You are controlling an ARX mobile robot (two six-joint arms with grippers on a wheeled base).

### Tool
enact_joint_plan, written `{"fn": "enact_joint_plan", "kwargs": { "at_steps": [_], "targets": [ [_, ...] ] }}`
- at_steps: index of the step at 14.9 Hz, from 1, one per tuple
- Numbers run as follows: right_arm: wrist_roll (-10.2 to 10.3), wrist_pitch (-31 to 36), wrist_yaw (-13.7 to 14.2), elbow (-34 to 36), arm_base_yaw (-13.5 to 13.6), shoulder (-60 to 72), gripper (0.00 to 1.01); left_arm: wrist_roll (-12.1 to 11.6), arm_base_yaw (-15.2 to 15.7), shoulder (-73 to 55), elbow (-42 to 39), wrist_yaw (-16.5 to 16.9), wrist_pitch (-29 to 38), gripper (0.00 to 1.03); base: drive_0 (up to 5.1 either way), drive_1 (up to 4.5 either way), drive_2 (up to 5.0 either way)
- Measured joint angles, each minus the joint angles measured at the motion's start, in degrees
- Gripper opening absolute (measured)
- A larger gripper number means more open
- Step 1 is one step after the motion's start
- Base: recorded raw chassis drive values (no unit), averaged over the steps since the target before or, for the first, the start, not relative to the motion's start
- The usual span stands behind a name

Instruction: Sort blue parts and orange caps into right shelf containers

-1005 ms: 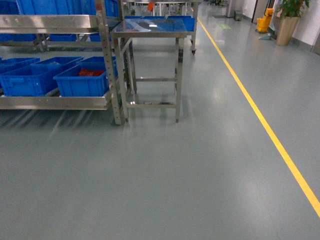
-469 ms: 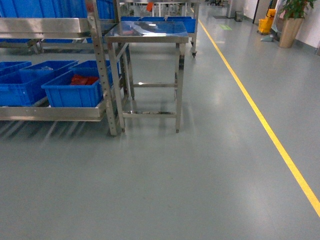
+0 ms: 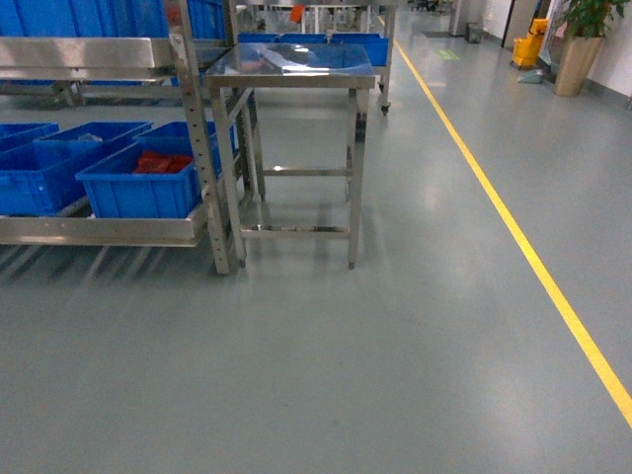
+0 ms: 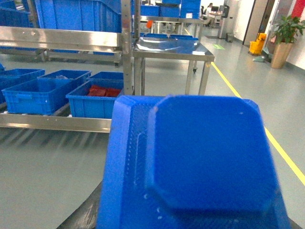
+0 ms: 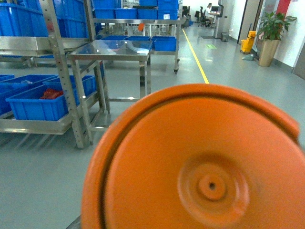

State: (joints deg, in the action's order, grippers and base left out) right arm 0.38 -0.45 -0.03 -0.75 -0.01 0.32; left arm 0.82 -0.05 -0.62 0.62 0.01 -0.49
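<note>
Orange cap round, dimpled centre; blue part octagonal, stepped.

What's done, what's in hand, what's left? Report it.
Done: nothing visibly sorted from here. In hand: a blue part fills the left wrist view and an orange cap the right, apparently carried, though neither grip shows. Left: reach the bins on the shelf ahead-left and drop both in.

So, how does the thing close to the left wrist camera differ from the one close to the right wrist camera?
The blue part is blue and angular, with cut corners; the orange cap is orange and round, with a small centre hole. Both fill the near view, slightly blurred.
</note>
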Motion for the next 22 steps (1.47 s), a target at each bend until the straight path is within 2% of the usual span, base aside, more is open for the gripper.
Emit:
{"fn": "enact_joint_plan", "kwargs": {
  "at_steps": [22],
  "targets": [
    [0.0, 0.3, 0.0, 0.0, 0.0, 0.0, 0.45, 0.0, 0.0, 0.0, 0.0, 0.0, 0.3, 0.42, 0.0, 4.28, -4.2]
  ]
}}
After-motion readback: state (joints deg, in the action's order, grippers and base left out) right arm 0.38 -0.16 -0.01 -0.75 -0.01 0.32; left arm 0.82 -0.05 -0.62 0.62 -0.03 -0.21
